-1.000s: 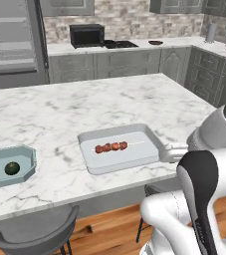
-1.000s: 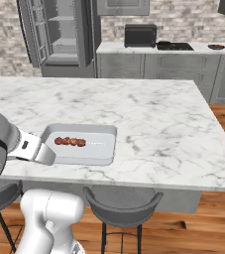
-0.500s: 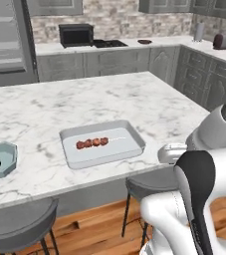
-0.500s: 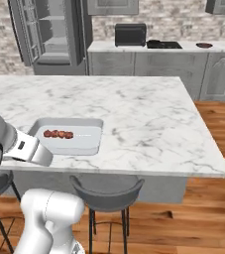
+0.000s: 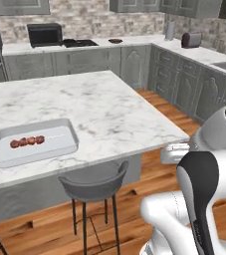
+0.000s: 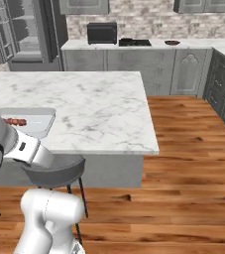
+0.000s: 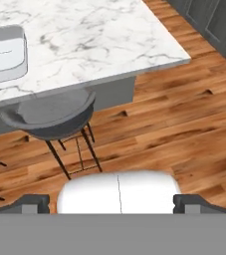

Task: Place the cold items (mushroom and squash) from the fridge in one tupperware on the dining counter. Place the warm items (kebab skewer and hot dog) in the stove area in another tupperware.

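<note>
Spread wide and grasping nothing, the two-finger gripper (image 7: 112, 203) shows its dark finger tips (image 7: 32, 203) at the 6 o'clock edge of the hand view, far apart, hanging over brown plank flooring (image 7: 174, 124) off the end of the counter.

On the marble counter, the kebab skewer of reddish-brown meat chunks on a thin pale stick (image 5: 27, 142) lies flat inside the shallow pale-grey rectangular tupperware (image 5: 67, 148). In the left base view its long axis runs from 9 to 3 o'clock, tipped a little upward at the right; the meat is bunched at the 9 o'clock end and the bare stick points toward 3 o'clock. The skewer follows the tupperware's own long side. In the right base view the meat (image 6: 16, 121) sits at the 9 o'clock end of the tupperware (image 6: 42, 124), partly behind the arm.

The tupperware rests near the front edge of the white grey-veined marble dining counter (image 5: 99, 112). Just below that edge stands a dark grey moulded bar stool on thin black legs (image 5: 95, 188). Beyond the counter, at 12 o'clock, a black microwave (image 5: 44, 35) stands on the grey cabinet run.
</note>
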